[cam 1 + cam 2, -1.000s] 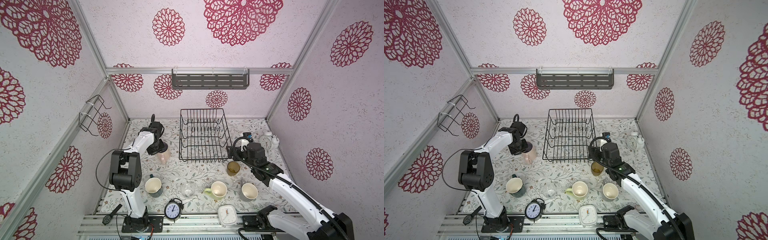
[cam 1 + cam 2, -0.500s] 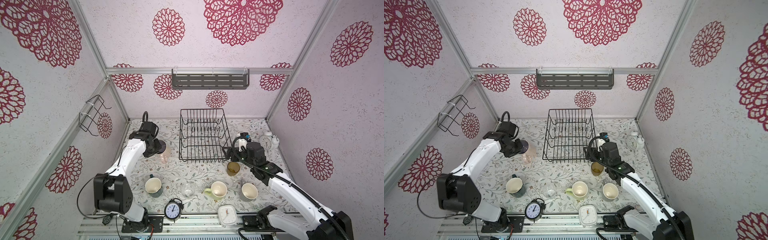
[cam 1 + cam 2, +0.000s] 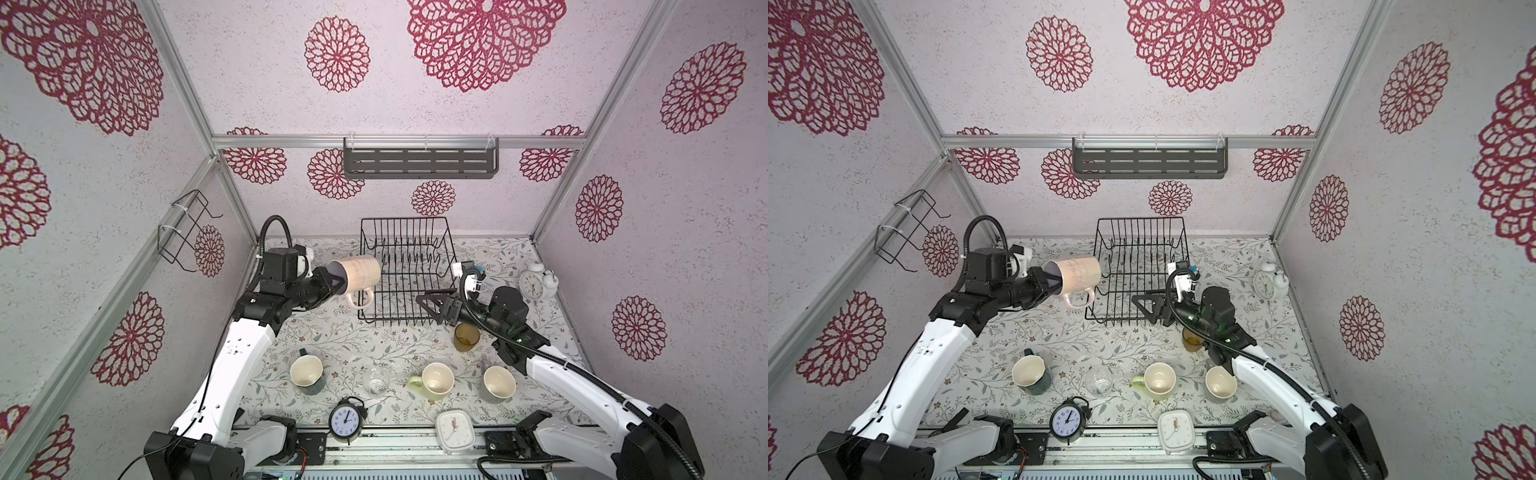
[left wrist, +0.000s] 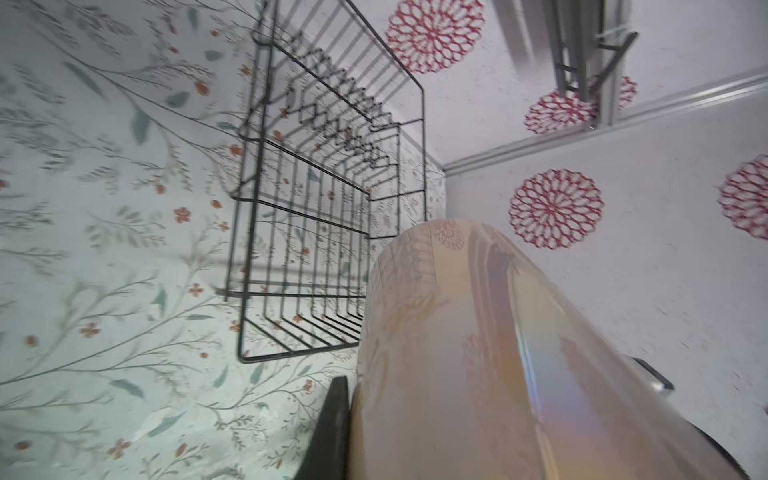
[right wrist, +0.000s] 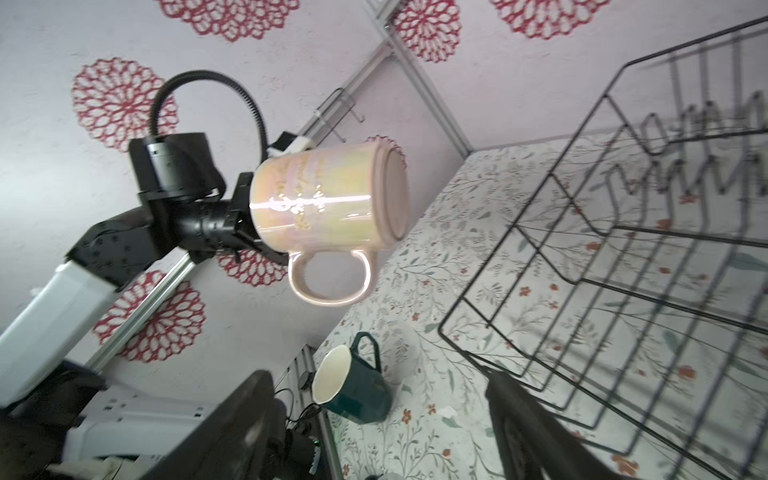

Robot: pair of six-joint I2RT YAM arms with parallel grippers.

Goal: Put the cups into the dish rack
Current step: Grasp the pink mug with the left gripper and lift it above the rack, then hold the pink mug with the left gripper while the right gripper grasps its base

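Hanging sideways just beside the dish rack (image 3: 409, 286), the tall pale pink mug (image 3: 362, 272) (handle down) is held by the left gripper (image 3: 334, 281), jaws clamped on its rim — right gripper (image 3: 430, 305) jaws apart.

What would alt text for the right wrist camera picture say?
The left gripper holds a pale pink mug sideways in the air by its rim, handle hanging down. A black wire dish rack stands close by on the floral table, where a dark teal mug stands upright.

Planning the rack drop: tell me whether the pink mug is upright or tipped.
Tipped on its side: the pink mug lies horizontal, base toward the dish rack, handle hanging down.
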